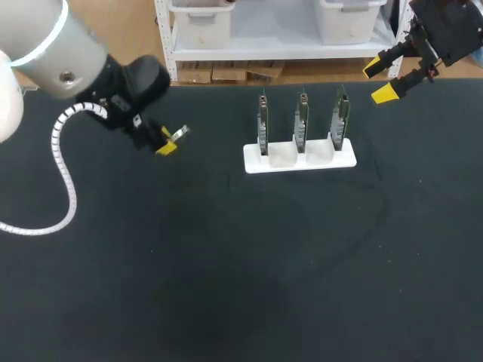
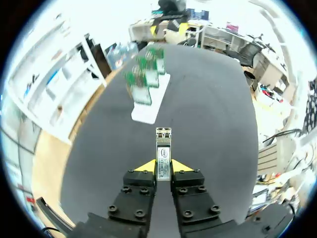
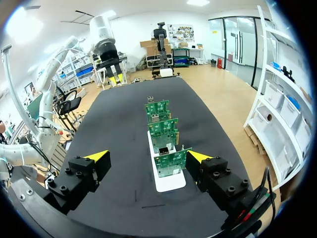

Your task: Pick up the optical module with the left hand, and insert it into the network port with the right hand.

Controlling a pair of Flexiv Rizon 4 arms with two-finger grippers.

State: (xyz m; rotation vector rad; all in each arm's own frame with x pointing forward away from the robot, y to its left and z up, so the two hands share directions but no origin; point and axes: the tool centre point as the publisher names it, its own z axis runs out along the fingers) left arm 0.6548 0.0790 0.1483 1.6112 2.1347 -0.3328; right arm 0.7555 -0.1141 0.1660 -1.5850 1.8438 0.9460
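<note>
My left gripper (image 1: 167,142) hangs over the table's left part, shut on the optical module (image 1: 179,134), a small silver metal bar. In the left wrist view the module (image 2: 163,153) sticks out ahead from between the yellow fingertips (image 2: 144,166), pointing toward the white stand (image 2: 148,106). That stand (image 1: 299,159) holds three upright green circuit boards (image 1: 302,121) carrying the network ports. My right gripper (image 1: 382,80) is open at the table's far right edge, above and to the right of the stand. In the right wrist view the boards (image 3: 162,130) stand in a row ahead, between its spread fingers (image 3: 98,161).
The black table (image 1: 249,279) stretches wide in front of the stand. A white shelf unit stands just behind the table's far edge.
</note>
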